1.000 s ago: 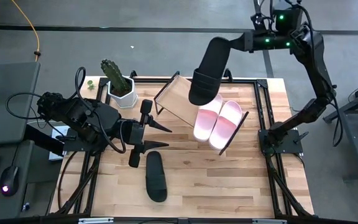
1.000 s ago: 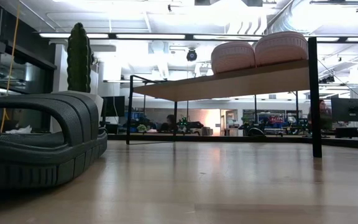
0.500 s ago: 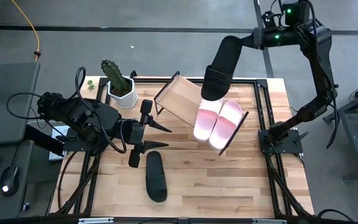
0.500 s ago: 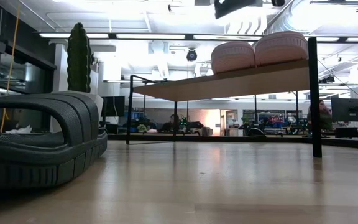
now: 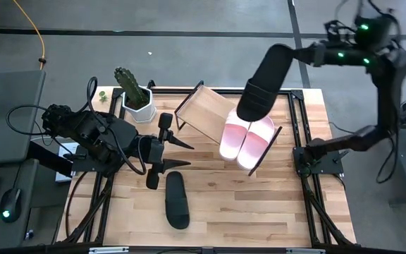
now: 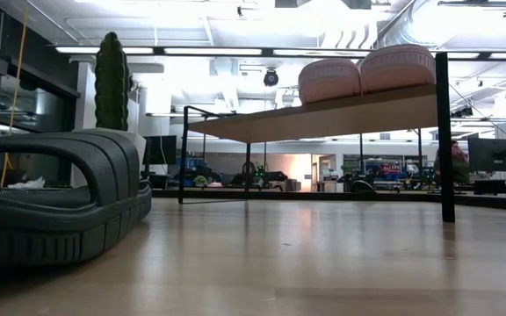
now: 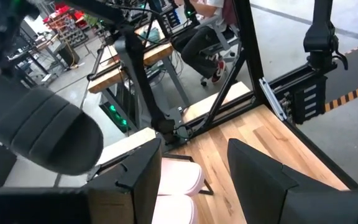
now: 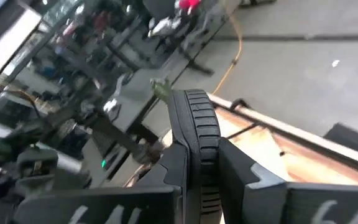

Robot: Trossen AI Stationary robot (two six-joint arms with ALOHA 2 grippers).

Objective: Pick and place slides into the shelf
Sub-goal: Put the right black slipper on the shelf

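overhead camera looks straight down; low camera sits at tabletop level; both share the shelf (image 5: 203, 113).

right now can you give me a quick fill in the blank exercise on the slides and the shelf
1. The right gripper holds a ____ slide in the air above the shelf.
2. The number of pink slides already lying on the shelf is ____.
3. The other black slide lies on the ____, near the open left gripper.

Missing words: black; two; table
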